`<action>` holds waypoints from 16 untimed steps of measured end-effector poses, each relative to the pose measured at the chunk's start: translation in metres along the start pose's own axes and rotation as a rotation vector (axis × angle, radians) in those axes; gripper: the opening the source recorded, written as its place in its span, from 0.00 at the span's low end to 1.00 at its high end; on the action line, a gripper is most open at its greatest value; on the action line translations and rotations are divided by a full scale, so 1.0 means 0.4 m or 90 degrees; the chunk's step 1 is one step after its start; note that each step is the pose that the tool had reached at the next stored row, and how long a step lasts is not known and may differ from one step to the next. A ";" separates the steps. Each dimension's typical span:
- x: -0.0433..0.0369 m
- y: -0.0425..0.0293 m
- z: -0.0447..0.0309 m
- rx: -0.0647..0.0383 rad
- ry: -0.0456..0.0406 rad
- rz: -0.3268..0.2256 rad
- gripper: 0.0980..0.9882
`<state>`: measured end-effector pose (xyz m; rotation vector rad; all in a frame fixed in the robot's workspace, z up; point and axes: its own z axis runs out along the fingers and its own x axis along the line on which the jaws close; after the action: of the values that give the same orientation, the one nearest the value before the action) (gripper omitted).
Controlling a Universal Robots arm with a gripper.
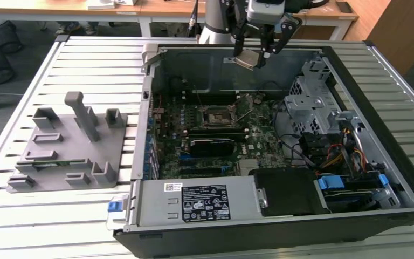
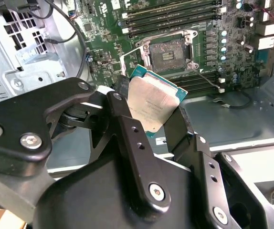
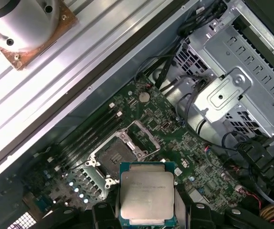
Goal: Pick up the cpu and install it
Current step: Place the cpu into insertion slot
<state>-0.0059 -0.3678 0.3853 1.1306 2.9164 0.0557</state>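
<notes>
From where I stand, the hand hangs above the far wall of the open computer case, which lies on its side on the slatted bench. It is closed on the cpu, which is up in the air, well apart from the socket on the green board below.

The chip is pinched by two opposite edges. I take that as deliberate: it leaves the metal top and the underside untouched. The socket's frame looks swung open, with the dark square bare, so it seems ready to receive the chip. The grey fixture sits on the bench towards the exterior view's left, apart from the case.

The exterior view gives the height of the hand over the case, but the chip is a small tilted patch there. The second wrist view shows the grip itself: black fingers on either side of the cpu, with the socket beyond it. The first wrist view looks down past the cpu, which overlaps the nearest corner of the socket, and takes in the metal drive cage.
</notes>
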 end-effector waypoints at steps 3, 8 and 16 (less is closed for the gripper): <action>0.000 0.000 0.000 0.000 -0.0003 0.007 0.50; 0.000 0.000 0.001 0.000 -0.0011 0.028 0.50; 0.000 0.000 0.001 0.000 -0.0020 0.053 0.50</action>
<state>-0.0059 -0.3678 0.3848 1.2514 2.8651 0.0547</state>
